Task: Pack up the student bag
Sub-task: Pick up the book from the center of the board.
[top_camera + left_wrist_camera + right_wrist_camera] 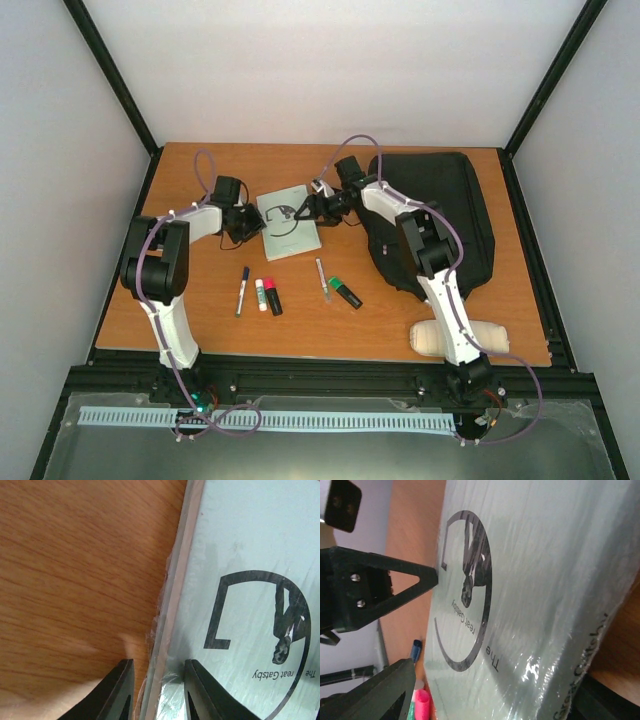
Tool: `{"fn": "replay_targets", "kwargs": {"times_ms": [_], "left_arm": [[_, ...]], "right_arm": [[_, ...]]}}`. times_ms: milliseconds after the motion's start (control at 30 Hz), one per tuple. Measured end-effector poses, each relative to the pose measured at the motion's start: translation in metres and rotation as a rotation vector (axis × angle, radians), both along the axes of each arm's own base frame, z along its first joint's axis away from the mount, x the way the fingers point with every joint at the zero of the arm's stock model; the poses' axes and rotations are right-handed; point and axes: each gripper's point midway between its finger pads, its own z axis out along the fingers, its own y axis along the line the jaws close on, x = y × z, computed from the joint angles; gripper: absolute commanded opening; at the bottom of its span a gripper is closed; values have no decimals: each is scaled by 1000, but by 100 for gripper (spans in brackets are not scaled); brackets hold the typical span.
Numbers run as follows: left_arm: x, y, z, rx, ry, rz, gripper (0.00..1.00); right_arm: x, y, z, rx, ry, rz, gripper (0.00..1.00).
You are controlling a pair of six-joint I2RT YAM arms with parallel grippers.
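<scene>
The black student bag (445, 215) lies flat at the table's back right. A pale green plastic-wrapped book, "The Great Gatsby" (288, 225), lies left of it. My left gripper (250, 222) is open and straddles the book's left edge (167, 630), with one finger over the table and the other over the cover (250, 555). My right gripper (308, 208) is at the book's right edge. It is open, with the cover (535, 580) and spine between its jaws. The left gripper's finger (385, 590) shows in the right wrist view.
Near the front lie a white marker with a blue cap (242, 291), a white glue stick (261, 294), a pink highlighter (272, 297), a thin pen (322, 279) and a green highlighter (345, 292). A cream rolled pouch (432, 338) lies by the right arm's base.
</scene>
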Motion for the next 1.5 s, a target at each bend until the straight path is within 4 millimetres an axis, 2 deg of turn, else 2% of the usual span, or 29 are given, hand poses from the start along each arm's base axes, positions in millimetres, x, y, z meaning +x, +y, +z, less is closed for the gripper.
{"fn": "replay_targets", "kwargs": {"times_ms": [100, 233, 433, 633, 733, 900, 967, 1067, 1200, 1267, 1367, 1500], "left_arm": [[0, 0, -1, -4, 0, 3, 28], [0, 0, -1, -9, -4, 3, 31], [-1, -2, -1, -13, -16, -2, 50], [0, -6, 5, -24, -42, -14, 69], [-5, -8, 10, -22, -48, -22, 78], [-39, -5, 22, 4, 10, -36, 83], [-45, -4, 39, 5, -11, -44, 84], [-45, -6, 75, -9, -102, -66, 84], [-47, -15, 112, -52, -208, -133, 83], [-48, -21, 123, -73, -248, -177, 83], [-51, -31, 138, -103, -307, -256, 84], [-59, -46, 163, -163, -395, -372, 82]], "right_arm": [[-1, 3, -1, -33, -20, -5, 67], [0, 2, -3, -45, -23, -12, 53], [-4, 2, -7, -51, 2, -17, 26], [-7, 7, 13, 24, 28, -1, 3], [-10, 6, 19, 33, 22, 4, 3], [-11, -5, 43, 38, -32, 9, 3], [-7, -16, 60, 39, -86, 5, 3], [-1, -39, 91, 35, -167, -12, 3], [2, -73, 141, 36, -320, -12, 3], [-3, -91, 167, 32, -404, 1, 3], [-21, -104, 189, 17, -505, 61, 3], [-54, -112, 195, -10, -577, 182, 3]]}}
